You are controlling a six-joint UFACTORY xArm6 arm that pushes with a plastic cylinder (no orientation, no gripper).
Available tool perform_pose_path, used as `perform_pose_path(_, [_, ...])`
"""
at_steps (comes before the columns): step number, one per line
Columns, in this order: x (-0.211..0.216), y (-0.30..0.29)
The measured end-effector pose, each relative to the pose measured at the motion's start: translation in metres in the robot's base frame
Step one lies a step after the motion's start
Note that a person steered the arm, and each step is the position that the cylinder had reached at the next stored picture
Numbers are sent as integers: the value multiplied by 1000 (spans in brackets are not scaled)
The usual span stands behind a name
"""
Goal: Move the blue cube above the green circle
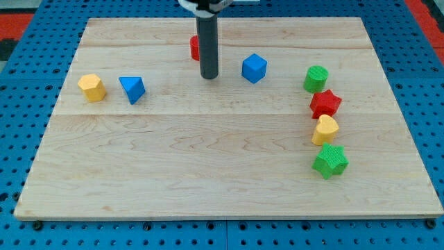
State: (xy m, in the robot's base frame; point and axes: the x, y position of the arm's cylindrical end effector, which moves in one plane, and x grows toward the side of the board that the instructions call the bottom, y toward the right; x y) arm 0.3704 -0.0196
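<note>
Your tip (209,76) has no fingers to report. It rests left of the blue cube (254,68), upper centre, lined up to push it rightward toward the green circle (316,78).

Wooden board (208,160) carries scattered blocks; blue cube (254,68) left of green circle (316,78).

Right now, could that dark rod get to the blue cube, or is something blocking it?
Probably yes. My tip sits just to the view's left of the blue cube, with only bare wood between them. The red block lies behind the rod, out of the way.
</note>
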Motion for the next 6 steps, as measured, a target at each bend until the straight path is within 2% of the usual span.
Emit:
perform_pose_path(1, [-1, 54])
perform_pose_path(2, [-19, 78])
perform_pose_path(3, [-34, 84])
perform_pose_path(4, [-40, 38])
perform_pose_path(6, [-63, 68])
